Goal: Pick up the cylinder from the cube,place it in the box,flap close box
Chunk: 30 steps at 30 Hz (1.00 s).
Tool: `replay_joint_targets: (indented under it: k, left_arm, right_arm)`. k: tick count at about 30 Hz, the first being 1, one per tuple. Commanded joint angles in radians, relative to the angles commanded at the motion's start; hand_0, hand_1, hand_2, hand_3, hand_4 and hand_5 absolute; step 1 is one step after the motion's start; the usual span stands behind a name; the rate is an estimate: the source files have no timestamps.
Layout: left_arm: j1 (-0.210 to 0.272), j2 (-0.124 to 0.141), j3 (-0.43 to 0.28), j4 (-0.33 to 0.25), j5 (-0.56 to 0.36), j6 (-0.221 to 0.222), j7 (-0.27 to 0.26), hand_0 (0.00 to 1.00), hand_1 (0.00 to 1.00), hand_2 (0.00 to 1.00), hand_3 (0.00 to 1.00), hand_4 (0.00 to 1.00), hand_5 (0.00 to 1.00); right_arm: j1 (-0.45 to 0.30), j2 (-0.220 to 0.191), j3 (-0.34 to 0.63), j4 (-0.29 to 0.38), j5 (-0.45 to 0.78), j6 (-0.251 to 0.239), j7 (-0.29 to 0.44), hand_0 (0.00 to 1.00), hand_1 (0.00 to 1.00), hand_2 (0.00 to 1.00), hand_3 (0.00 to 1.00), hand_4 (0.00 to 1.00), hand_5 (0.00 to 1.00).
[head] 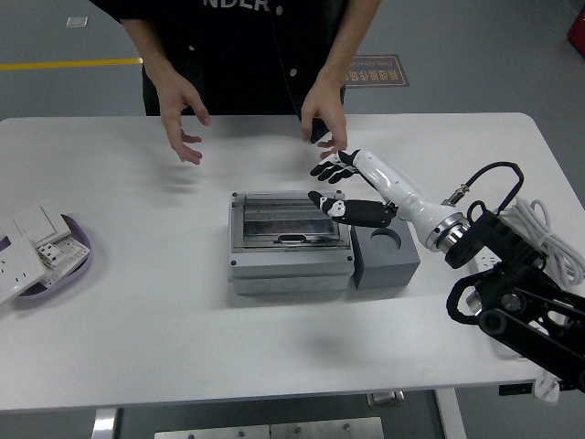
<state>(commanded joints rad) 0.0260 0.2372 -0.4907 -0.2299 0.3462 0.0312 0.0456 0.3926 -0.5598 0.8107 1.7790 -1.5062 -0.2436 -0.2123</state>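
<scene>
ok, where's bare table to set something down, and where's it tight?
Free: the wide strip between the box and the near table edge, and the stretch between the purple tray and the box. Tight: right of the box, where the cube, right robot hand and power strip cable crowd together.

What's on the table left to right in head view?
Purple tray with white sockets → grey box, lid shut → grey cube with empty round socket → power strip and cable at the right edge. Right hand hovers open over the box/cube boundary, so not placed in the order.
</scene>
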Motion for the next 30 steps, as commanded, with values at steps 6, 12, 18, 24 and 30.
replay_joint_targets:
  k: [6,12,18,24,30]
  left_arm:
    - [0.003,-0.003,0.0,-0.001,-0.001,0.0,0.0,0.592,0.628,0.625,0.638,0.699,0.212]
    - [0.003,-0.006,-0.002,0.0,-0.002,0.0,0.0,0.592,0.628,0.626,0.638,0.699,0.212]
    - [0.005,-0.004,0.003,0.002,-0.004,-0.001,0.001,0.592,0.629,0.626,0.638,0.699,0.212]
    - [0.003,0.002,0.007,0.002,0.0,-0.001,0.001,0.592,0.628,0.626,0.638,0.699,0.212]
    - [-0.005,0.007,0.011,0.0,0.005,-0.001,0.0,0.592,0.629,0.625,0.638,0.699,0.213]
  right_arm:
    - [-0.086,0.063,0.158,-0.1,0.15,0.013,0.119,0.704,0.634,0.655,0.652,0.658,0.45]
    - [-0.122,0.141,0.265,-0.267,0.386,0.018,0.298,0.678,0.622,0.64,0.646,0.658,0.444]
    - [-0.142,0.154,0.281,-0.385,0.578,-0.014,0.448,0.666,0.624,0.617,0.644,0.667,0.43]
    - [-0.142,0.162,0.277,-0.411,0.72,-0.061,0.555,0.647,0.616,0.593,0.644,0.683,0.426]
    - [-0.142,0.169,0.257,-0.42,0.764,-0.068,0.573,0.629,0.586,0.581,0.639,0.667,0.409]
